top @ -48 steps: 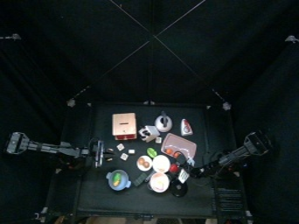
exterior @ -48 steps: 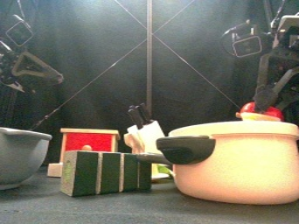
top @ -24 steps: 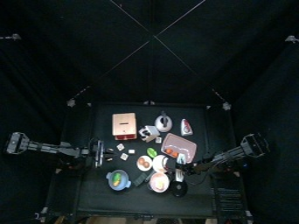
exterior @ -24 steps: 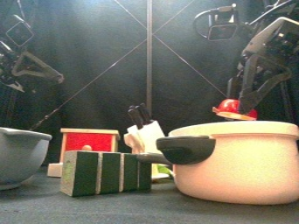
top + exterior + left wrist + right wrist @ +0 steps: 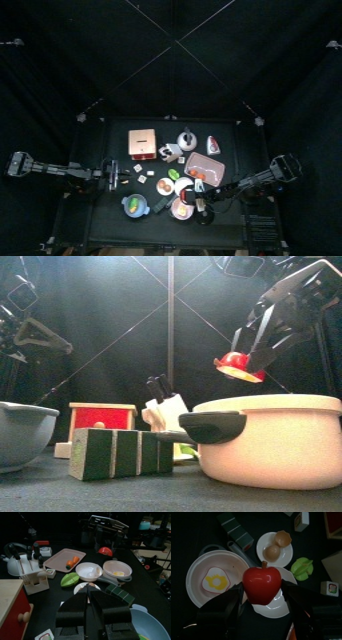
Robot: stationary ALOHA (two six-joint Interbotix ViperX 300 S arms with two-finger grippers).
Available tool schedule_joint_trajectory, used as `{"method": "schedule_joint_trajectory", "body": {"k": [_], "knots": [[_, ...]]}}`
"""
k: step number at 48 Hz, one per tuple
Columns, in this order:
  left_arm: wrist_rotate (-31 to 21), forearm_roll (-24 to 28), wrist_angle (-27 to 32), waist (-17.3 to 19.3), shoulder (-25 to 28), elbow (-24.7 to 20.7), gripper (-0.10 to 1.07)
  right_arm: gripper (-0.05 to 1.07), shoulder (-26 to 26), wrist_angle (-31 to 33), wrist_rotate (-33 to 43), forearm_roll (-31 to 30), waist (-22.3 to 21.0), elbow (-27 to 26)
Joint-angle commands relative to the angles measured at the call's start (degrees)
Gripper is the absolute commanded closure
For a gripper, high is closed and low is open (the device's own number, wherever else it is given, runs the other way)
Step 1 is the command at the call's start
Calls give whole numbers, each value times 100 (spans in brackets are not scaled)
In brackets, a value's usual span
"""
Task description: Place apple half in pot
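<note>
A red apple half (image 5: 262, 584) with a short stem hangs in the air with my right gripper (image 5: 262, 596) shut on it, one finger on each side. In the front view the apple half (image 5: 238, 363) is tilted, above and near the left part of the pot (image 5: 274, 441), which is cream-sided there with a dark handle pointing left. From the right wrist, a white frying pan lies directly under the apple. My left gripper (image 5: 89, 594) hangs above the table's left with its jaws together and nothing in them; beyond it the apple half (image 5: 105, 550) shows.
A pale round dish with a fried egg (image 5: 214, 579) lies beside the white frying pan, with a plate of brown pieces (image 5: 278, 544) and a green leaf (image 5: 302, 568) close by. A green block (image 5: 120, 453) and a blue-rimmed bowl (image 5: 150, 624) crowd the front left, with a red box at the back left.
My right gripper has lifted the apple half and carried it leftward in the front view, tilting it. The left arm has stayed where it was.
</note>
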Motion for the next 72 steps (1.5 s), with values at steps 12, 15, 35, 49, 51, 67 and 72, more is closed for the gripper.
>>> {"method": "schedule_joint_trajectory", "body": {"k": [12,15,35,49,51,67,72], "knots": [[-26,-158,-35,9,9,-334,48,32,105,-677,-18,-396,211,97],[-26,-290,-35,9,9,-378,48,32,105,-853,-9,-369,211,149],[-18,-1151,-35,9,9,-378,48,32,-308,-1195,0,-378,-70,316],[-18,-1160,-26,18,9,-360,48,32,-387,-176,-9,299,-431,-185],[-9,-1160,-26,9,9,-352,48,32,-387,26,-9,422,-448,-290],[9,-1160,-26,26,9,-334,48,32,-501,844,-18,1740,-606,-1063],[26,-1143,-26,44,9,-334,48,32,-536,1063,-35,2004,-642,-1213]]}}
